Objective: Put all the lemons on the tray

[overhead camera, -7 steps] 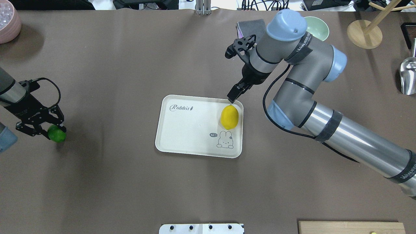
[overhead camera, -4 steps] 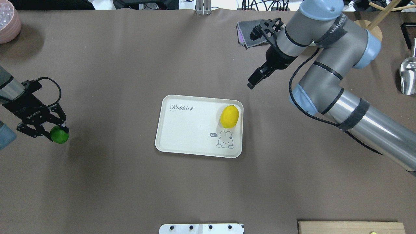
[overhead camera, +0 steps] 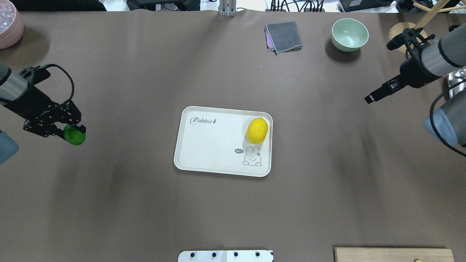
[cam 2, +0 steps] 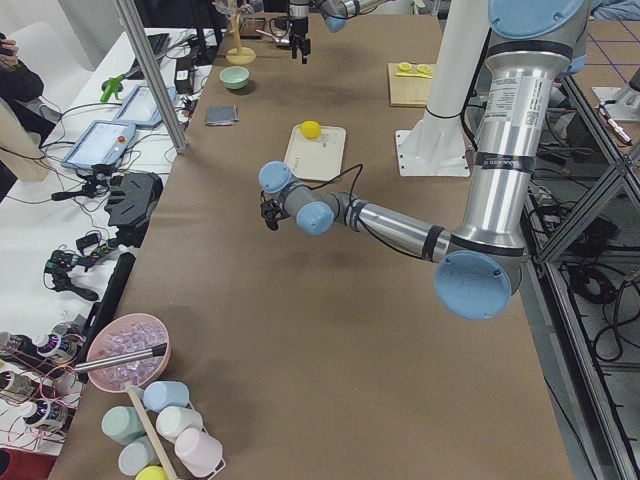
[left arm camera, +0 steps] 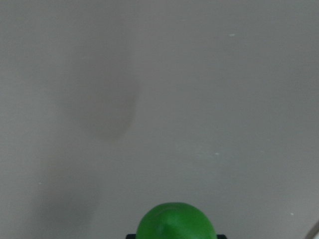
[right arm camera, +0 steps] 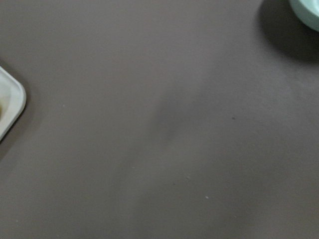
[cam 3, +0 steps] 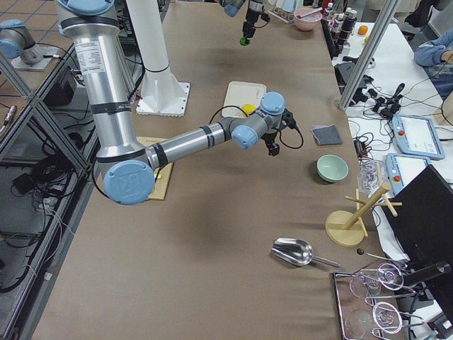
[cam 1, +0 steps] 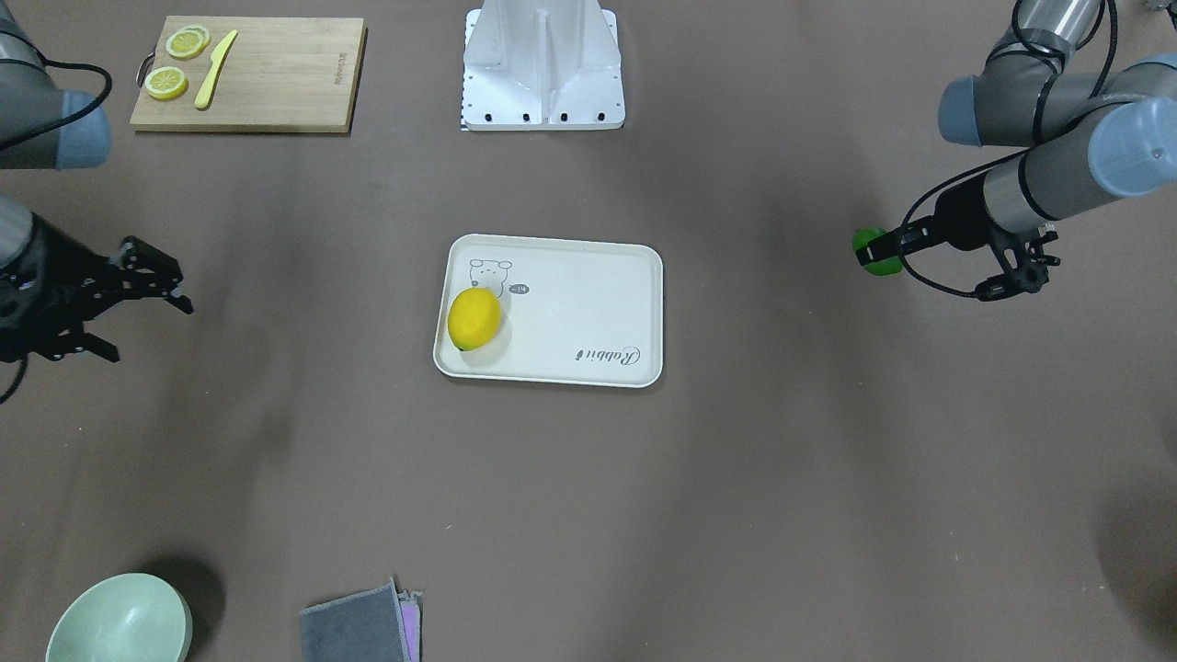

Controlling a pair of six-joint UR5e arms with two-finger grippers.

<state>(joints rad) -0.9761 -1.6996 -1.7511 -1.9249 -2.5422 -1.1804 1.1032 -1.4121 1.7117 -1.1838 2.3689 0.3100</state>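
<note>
Two lemons in all, and two arms; at the far left edge of the table sits one pink bowl; nearer, the left gripper pinches the one green lemon between its fingers, well to the left of the tray and not on it; in the left wrist view that fruit fills the bottom edge above bare brown table; in the middle lies the single cream tray, with "Rabbit" script at its far left corner; the one yellow lemon rests on the tray's right end, just beside the rim and beyond the rabbit drawing; at the far side stand one folded grey cloth and one pale green bowl; to the right the right gripper hangs with its fingers spread and nothing between them, well apart from the tray; one wooden cutting board lies at the near right.
</note>
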